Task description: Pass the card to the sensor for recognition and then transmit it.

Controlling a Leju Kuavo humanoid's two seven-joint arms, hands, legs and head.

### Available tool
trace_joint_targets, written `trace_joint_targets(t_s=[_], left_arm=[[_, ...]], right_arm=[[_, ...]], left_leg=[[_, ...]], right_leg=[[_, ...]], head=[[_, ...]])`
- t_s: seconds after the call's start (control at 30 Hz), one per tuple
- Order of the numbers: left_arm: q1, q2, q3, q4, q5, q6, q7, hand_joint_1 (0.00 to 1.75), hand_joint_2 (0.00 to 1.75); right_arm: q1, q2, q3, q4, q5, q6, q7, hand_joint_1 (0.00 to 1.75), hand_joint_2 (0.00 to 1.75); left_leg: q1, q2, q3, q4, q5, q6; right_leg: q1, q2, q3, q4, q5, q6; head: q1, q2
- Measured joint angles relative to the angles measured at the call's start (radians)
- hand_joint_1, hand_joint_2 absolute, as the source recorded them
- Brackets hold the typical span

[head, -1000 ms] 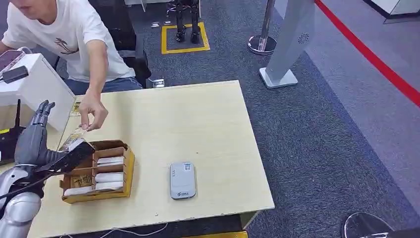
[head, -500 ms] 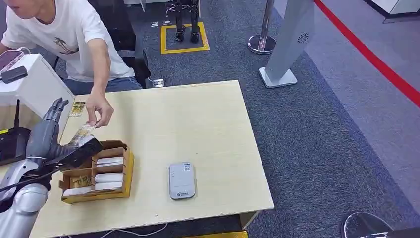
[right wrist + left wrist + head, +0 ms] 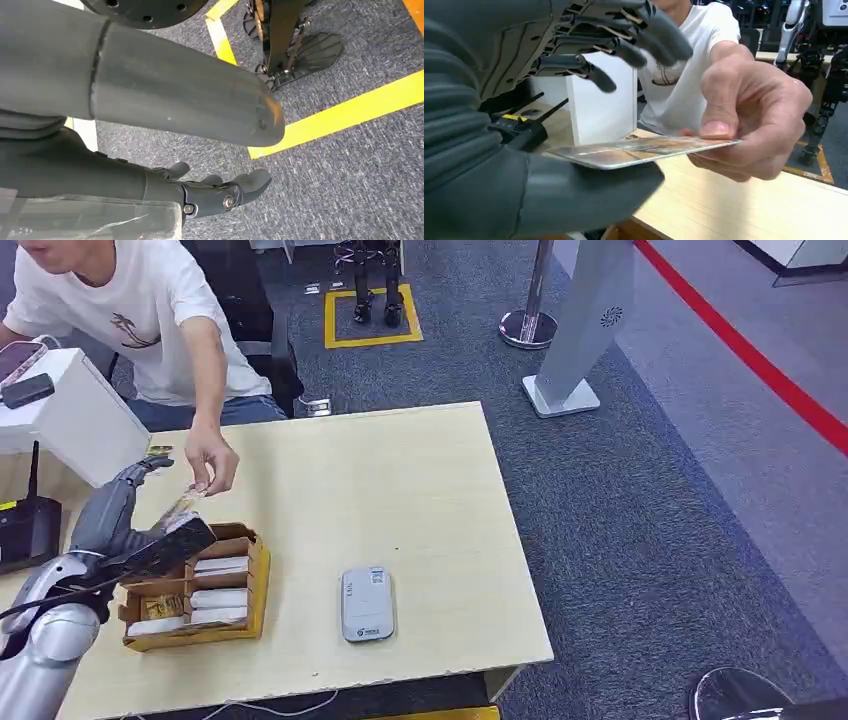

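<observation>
A: Entry, handover step. Left hand is up over the left side of the surface. The card lies flat on its thumb, with the fingers lifted clear above it. So it is about half open, supporting the card and not clamping it. The person's hand pinches the card's far end.

B: Who has the card, then?

A: Both touch it. In the head view it sits between the person's hand and the robot's left hand, just above the back edge of the card box.

B: How to do this step well?

A: My judgement: hold the wrist steady and the thumb level, apply no pull, and let the person hand the card in, then close the fingers on it. The closing of the fingers would secure the card.

B: Right hand?

A: Right hand hangs by the floor, fingers extended, nothing in them.

B: Counts?

A: One card in transfer. One grey sensor on the surface, well apart from the box. One box, with several stacks of white cards in its compartments; exact number too small to tell. One person.
</observation>
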State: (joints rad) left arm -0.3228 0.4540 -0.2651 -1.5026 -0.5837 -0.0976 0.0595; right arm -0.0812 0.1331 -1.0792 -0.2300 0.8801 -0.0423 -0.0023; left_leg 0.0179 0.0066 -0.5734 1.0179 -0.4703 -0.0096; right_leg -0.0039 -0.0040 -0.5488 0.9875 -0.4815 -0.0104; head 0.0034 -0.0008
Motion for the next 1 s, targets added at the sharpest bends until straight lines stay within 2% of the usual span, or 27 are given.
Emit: trace_joint_targets(t_s=[0.23, 1.0], left_arm=[[0.005, 0.002, -0.003, 0.0, -0.008, 0.024, 0.0, 1.75, 1.75], [0.023, 0.008, -0.003, 0.0, -0.003, 0.027, 0.0, 1.75, 1.75]], right_arm=[[0.0, 0.0, 0.006, 0.0, 0.013, 0.0, 0.002, 0.0, 0.0], [0.0, 0.0, 0.022, 0.004, 0.033, 0.016, 0.011, 0.0, 0.0]], left_leg=[[0.0, 0.0, 0.0, 0.0, 0.0, 0.0], [0.0, 0.0, 0.0, 0.0, 0.0, 0.0]], right_leg=[[0.0, 0.0, 0.0, 0.0, 0.0, 0.0], [0.0, 0.0, 0.0, 0.0, 0.0, 0.0]], head=[[0.0, 0.0], [0.0, 0.0]])
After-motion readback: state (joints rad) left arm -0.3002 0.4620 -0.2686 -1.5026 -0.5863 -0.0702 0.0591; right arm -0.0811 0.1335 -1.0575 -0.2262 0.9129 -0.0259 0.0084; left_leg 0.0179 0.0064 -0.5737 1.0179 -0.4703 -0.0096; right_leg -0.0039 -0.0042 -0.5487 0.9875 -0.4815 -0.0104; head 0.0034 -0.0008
